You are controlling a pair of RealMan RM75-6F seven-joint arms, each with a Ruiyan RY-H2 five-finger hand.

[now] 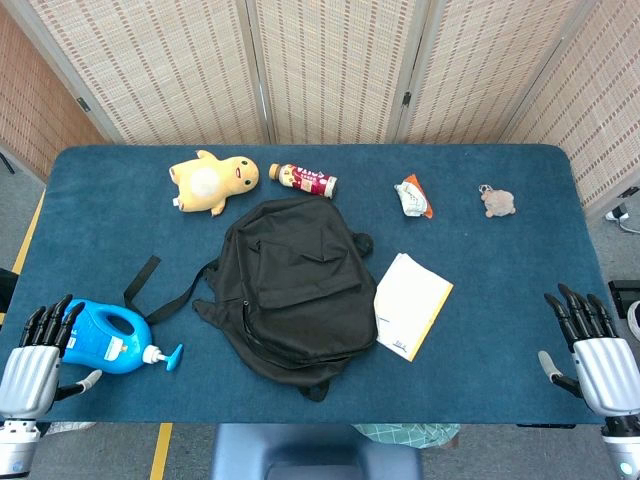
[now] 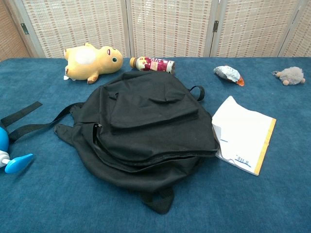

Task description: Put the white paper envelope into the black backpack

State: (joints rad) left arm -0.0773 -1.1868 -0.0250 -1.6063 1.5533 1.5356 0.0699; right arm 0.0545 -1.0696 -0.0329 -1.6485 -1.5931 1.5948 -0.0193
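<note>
- White paper envelope [image 1: 412, 303] is lying flat on the blue table [image 1: 500, 260], just right of the black backpack [image 1: 290, 285]; in the chest view its left edge is touching or slightly tucked under the pack's side, and its yellow strip is facing right.
- Left hand [image 1: 38, 352] is sitting at the near left corner of the table with fingers spread and extended, grasping nothing; its fingertips are resting right beside the blue spray bottle [image 1: 115, 338], though actual contact is hard to tell.
- Right hand [image 1: 592, 340] is waiting at the near right edge, fingers straight and apart, holding nothing and well apart from the envelope.
- Backpack is lying flat in the middle, its straps trailing left toward the spray bottle; its zipper appears partly open.
- Open blue surface is stretching between the right hand and the envelope.
- Along the far edge are sitting a yellow plush toy [image 1: 212, 181], a small drink bottle [image 1: 303, 179], a crumpled wrapper [image 1: 413, 195] and a small grey plush [image 1: 497, 201].
</note>
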